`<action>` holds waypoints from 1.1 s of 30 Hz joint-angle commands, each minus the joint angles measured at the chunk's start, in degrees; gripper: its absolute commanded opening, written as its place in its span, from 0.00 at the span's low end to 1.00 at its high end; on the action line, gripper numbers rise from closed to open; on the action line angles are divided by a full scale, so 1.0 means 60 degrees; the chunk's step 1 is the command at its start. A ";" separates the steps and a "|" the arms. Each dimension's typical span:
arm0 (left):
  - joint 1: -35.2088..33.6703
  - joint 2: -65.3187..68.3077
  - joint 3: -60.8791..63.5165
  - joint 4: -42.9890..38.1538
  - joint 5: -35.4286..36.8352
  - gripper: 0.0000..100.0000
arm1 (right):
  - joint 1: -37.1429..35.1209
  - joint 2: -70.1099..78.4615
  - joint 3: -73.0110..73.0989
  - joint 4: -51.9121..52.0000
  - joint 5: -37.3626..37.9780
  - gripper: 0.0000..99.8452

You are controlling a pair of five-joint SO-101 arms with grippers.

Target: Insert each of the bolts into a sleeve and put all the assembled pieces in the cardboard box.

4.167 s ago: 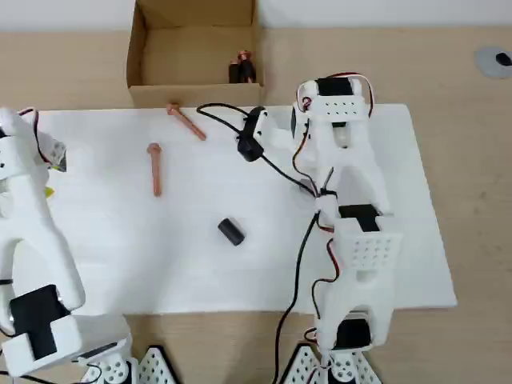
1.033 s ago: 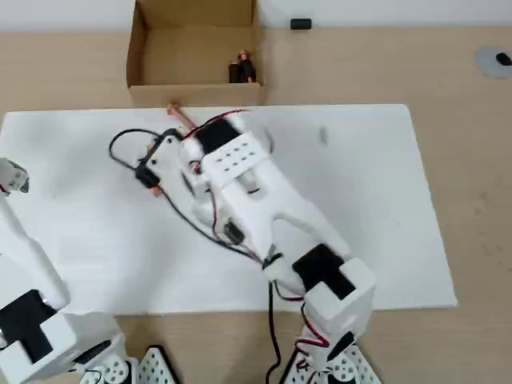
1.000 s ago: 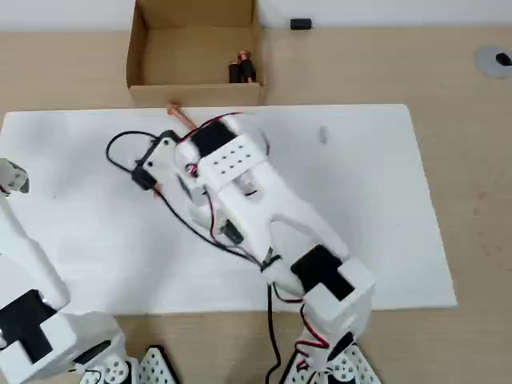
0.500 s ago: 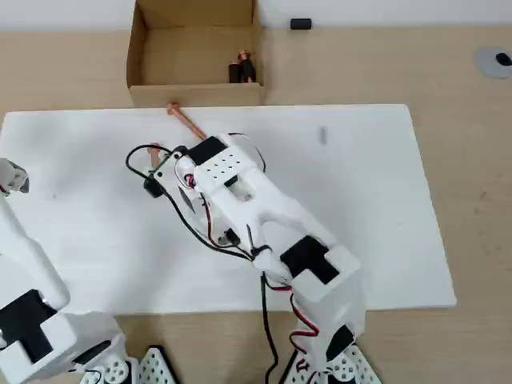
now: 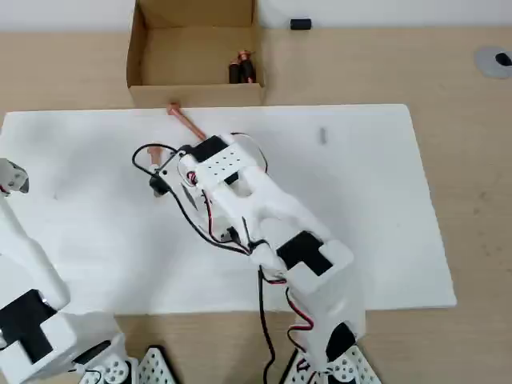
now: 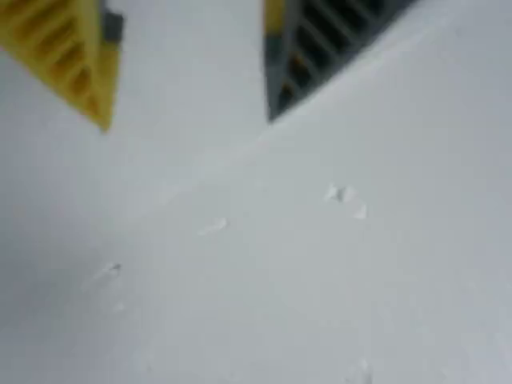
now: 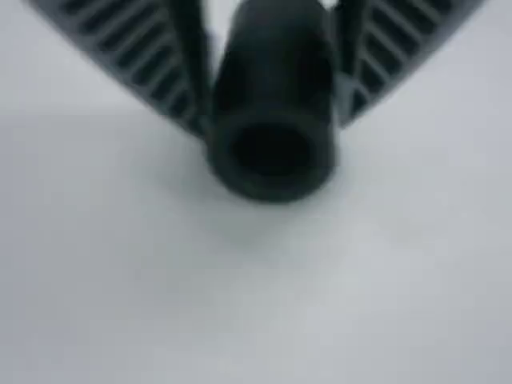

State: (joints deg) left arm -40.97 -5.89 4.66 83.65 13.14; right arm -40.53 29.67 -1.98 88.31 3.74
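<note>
The right arm (image 5: 240,188) hides most of one bolt (image 5: 152,150). The sleeve (image 7: 272,136) appears blurred, its rear end cropped by the frame edge.

R arm (image 5: 264,208) stretched fwd-left, R gripper (image 7: 272,124) clamped on sleeve (image 7: 272,156); L arm (image 5: 28,256) back (L gripper (image 6: 186,118) jaws apart).

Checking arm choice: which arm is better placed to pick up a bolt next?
Likely left: the left hand is open and empty over the mat; the right hand is shut on the sleeve.
</note>
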 commanded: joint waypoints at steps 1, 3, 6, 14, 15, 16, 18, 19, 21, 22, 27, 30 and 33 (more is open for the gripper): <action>-0.0073 -0.0095 -0.0059 -0.0117 0.0044 0.14 | -0.0022 0.1092 0.0154 -0.0088 0.0015 0.01; -0.0059 -0.0110 -0.0059 -0.0103 0.0044 0.14 | -0.0022 0.1077 0.0154 -0.0059 0.0015 0.01; -0.0059 -0.0125 -0.0059 -0.0103 0.0044 0.14 | -0.0022 0.1077 -0.0022 0.0103 0.0029 0.01; 0.0542 -0.0154 -0.0073 -0.0073 -0.1114 0.14 | 0.0520 -0.0095 -0.3700 0.1890 0.0161 0.01; 0.0718 -0.0154 -0.0073 -0.0088 -0.1231 0.14 | 0.0652 -0.0388 -0.4374 0.2095 0.0147 0.01; 0.0894 -0.0154 -0.0088 -0.0117 -0.1319 0.14 | 0.0813 -0.0667 -0.5048 0.2256 0.0147 0.01; 0.1333 -0.0125 -0.0278 -0.0073 -0.1524 0.14 | 0.1165 -0.1223 -0.6147 0.2344 0.0132 0.01; 0.1553 -0.0095 -0.0381 -0.0073 -0.1656 0.14 | 0.1370 -0.1516 -0.6571 0.2344 0.0117 0.01; 0.1993 -0.0081 -0.0557 -0.0073 -0.1905 0.14 | 0.1810 -0.1971 -0.7172 0.2344 0.0073 0.01; 0.2242 -0.0081 -0.0586 -0.0103 -0.2051 0.14 | 0.2059 -0.2132 -0.7407 0.2344 0.0029 0.01; 0.3736 -0.0051 -0.0513 -0.0147 -0.3487 0.14 | 0.4183 -0.2396 -0.8168 0.2286 -0.0996 0.01; 0.4542 0.0183 -0.0557 -0.0542 -0.4293 0.14 | 0.5443 -0.2396 -0.8168 0.2286 -0.1319 0.01; 0.5099 0.0813 -0.0586 -0.1114 -0.4938 0.14 | 0.6234 -0.2454 -0.8183 0.2315 -0.1333 0.01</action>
State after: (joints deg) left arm -13.63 -2.64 3.96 79.69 -13.32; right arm -7.91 19.03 -47.87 101.58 -3.56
